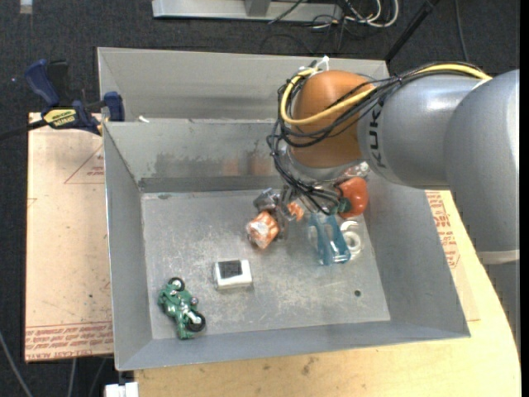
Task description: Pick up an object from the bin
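Note:
My gripper (278,200) hangs below the arm's orange cover, in the middle of the bin towards the back wall. Just under it and a little to the left lies a crumpled orange and copper-coloured wrapper-like thing (263,230). Right of that lies a clear blue tool with looped handles (329,241), and a white ring (353,244) rests beside it. A red-orange rounded thing (355,193) sits to the gripper's right, partly hidden by cables.
A small white square box with a dark centre (232,273) lies on the bin floor left of the middle. A green toy motorcycle (180,308) sits near the front left corner. The arm and its cables cover the bin's back right.

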